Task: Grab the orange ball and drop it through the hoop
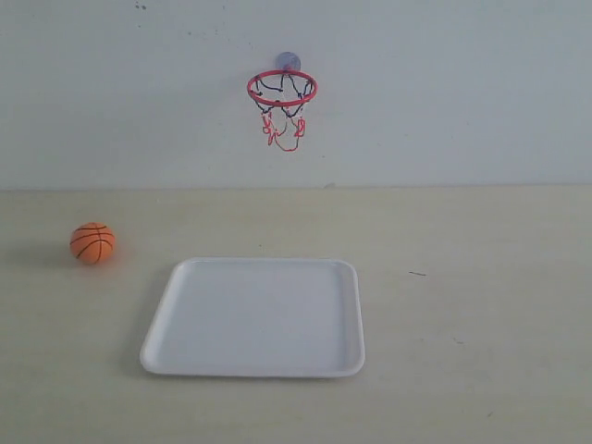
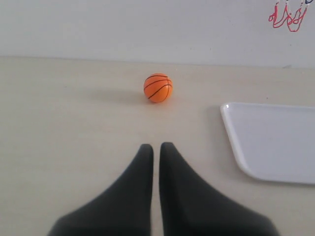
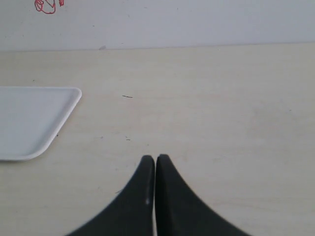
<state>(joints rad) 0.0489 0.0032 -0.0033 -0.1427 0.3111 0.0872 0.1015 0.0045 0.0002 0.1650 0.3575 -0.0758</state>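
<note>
Orange ball (image 1: 92,243) is sitting on the table (image 1: 481,314), off to the left of the white tray (image 1: 254,314) and well apart from the hoop (image 1: 282,88) hanging up on the wall. Left claw (image 2: 156,147) and right claw (image 3: 155,158) are both sitting pressed together, gripping nothing.

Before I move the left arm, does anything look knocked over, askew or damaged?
Nothing stands out. The orange ball rests on the table left of the white tray, which lies flat. The hoop hangs level on the wall. The left gripper and right gripper are shut, holding nothing.
</note>
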